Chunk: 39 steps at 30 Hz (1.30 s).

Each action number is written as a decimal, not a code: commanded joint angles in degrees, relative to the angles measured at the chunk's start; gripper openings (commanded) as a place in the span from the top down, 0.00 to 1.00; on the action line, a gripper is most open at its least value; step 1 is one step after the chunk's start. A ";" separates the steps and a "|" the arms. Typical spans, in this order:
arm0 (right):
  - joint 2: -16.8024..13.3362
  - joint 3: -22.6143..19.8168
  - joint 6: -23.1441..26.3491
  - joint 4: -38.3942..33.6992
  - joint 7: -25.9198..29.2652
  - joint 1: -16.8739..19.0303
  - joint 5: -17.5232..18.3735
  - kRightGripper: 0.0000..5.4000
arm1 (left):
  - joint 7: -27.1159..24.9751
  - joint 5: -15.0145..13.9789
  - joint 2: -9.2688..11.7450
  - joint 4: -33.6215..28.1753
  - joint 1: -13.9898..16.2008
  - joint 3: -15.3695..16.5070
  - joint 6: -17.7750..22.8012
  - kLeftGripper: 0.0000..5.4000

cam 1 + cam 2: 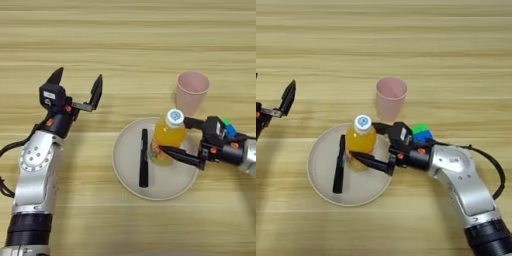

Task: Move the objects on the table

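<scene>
On the light wooden counter [125, 30], a round cream plate [125, 165] lies toward the near edge, roughly midway between the side edges. The small orange-juice bottle [168, 136] with its white cap stands upright on the plate's right part. The right gripper [372, 145] reaches in from the right, its two black fingers set either side of the bottle's body and closed against it, one behind near the neck, one in front low down. A black pen [144, 157] lies on the plate just left of the bottle, running near to far.

The pale pink plastic cup [191, 91] stands upright, mouth up, on the counter just beyond the plate's far right rim. The multicoloured puzzle cube [422, 134] sits just right of the plate, largely hidden behind the right gripper's wrist; only blue and green faces show.

The left gripper [77, 87] hovers well left of the plate, fingers spread wide, holding nothing.
</scene>
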 commanded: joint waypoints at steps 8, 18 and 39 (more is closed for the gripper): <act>-0.17 0.73 -2.83 3.87 1.01 -2.19 -1.68 0.37 | 0.38 0.83 -0.24 0.93 -0.40 -0.52 -0.43 0.00; -0.65 1.56 -3.19 4.35 1.95 -1.91 -2.01 0.29 | 0.32 0.97 -0.51 1.39 -0.67 -0.89 -0.60 0.00; 2.12 -2.31 -0.03 -1.99 -0.01 -2.81 6.92 0.00 | 0.37 1.65 -0.93 2.94 -1.18 -1.00 -1.98 0.00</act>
